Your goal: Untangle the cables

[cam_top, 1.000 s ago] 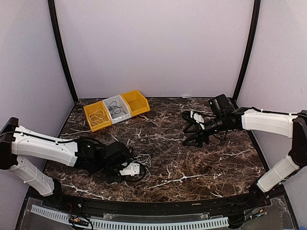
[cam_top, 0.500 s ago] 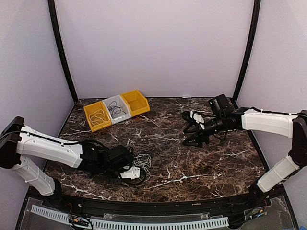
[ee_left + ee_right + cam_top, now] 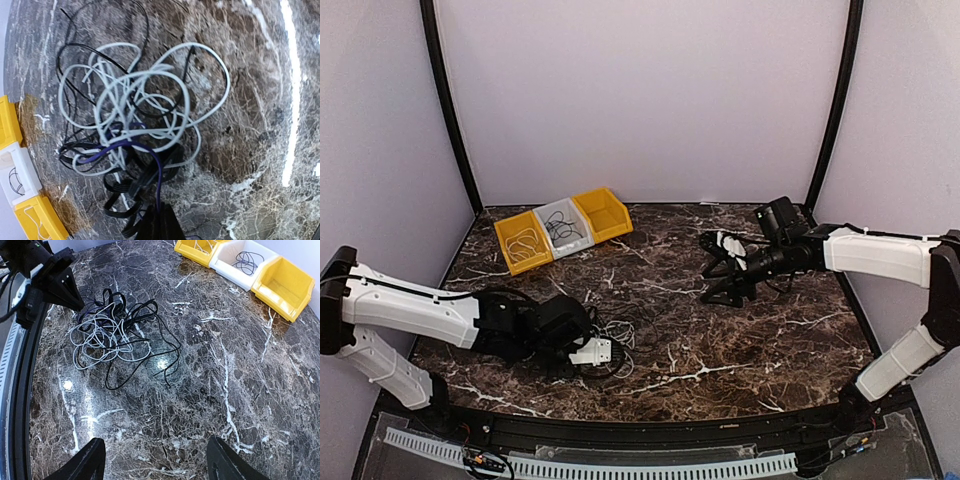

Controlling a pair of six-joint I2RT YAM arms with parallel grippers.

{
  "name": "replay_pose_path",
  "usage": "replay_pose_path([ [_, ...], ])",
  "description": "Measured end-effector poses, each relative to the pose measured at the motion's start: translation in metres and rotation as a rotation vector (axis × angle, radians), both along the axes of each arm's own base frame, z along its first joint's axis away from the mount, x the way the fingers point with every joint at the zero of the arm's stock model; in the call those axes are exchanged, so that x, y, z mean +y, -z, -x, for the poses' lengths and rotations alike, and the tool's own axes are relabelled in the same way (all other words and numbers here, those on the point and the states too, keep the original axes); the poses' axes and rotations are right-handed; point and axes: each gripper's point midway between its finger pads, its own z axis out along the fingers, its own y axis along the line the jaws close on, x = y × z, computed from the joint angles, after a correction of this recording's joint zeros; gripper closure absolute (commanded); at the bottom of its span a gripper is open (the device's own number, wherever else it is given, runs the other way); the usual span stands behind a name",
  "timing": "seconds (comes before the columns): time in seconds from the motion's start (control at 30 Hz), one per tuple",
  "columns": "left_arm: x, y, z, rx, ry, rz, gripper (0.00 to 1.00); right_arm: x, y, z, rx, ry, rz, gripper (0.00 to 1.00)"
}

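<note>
The cables [image 3: 617,338] lie in a palm-sized tangle of white, grey, black and purple cords on the marble table near the front left. The tangle fills the left wrist view [image 3: 135,115] and shows in the right wrist view [image 3: 107,332]. My left gripper [image 3: 592,352] is at the tangle's near-left edge, shut on a purple cable [image 3: 159,185] that runs into its closed fingertips [image 3: 160,222]. My right gripper [image 3: 725,272] is open and empty, hovering over the table's right side, far from the tangle; its spread fingers [image 3: 85,462] frame bare marble.
Three bins stand in a row at the back left: a yellow bin [image 3: 523,241] with a white cord, a white bin [image 3: 563,227] with a black cord, and a yellow bin [image 3: 603,214]. Black frame posts rise at both back corners.
My left gripper dipped slightly toward the front edge half a second ago and is now back where it was, still at the tangle. The right arm has not moved.
</note>
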Motion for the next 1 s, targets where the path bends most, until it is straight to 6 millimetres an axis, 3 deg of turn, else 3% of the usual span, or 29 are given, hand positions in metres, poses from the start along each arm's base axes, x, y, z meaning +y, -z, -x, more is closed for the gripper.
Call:
replay_pose_path([
  [0.1,-0.01,-0.024,-0.003,-0.029,-0.005,0.092,1.0,0.0,0.0,0.0,0.0,0.0,0.0,0.29],
  [0.33,-0.046,-0.116,-0.012,-0.107,-0.03,0.458,1.0,0.0,0.0,0.0,0.001,-0.001,-0.001,0.28],
  [0.57,-0.065,-0.154,-0.016,-0.109,-0.076,0.678,1.0,0.007,-0.01,0.004,0.022,-0.012,-0.022,0.27],
  [0.73,-0.074,-0.182,-0.022,-0.127,-0.117,0.831,1.0,0.046,-0.057,0.014,-0.043,-0.1,-0.077,0.27],
  [0.83,-0.073,-0.192,-0.026,-0.143,-0.15,0.901,1.0,0.072,-0.074,0.023,-0.056,-0.148,-0.102,0.27],
  [0.93,-0.066,-0.199,-0.029,-0.161,-0.191,0.971,1.0,0.094,-0.072,0.029,-0.019,-0.178,-0.115,0.27],
  [1.0,-0.06,-0.2,-0.03,-0.167,-0.22,1.011,1.0,0.108,-0.06,0.032,0.028,-0.19,-0.105,0.27],
])
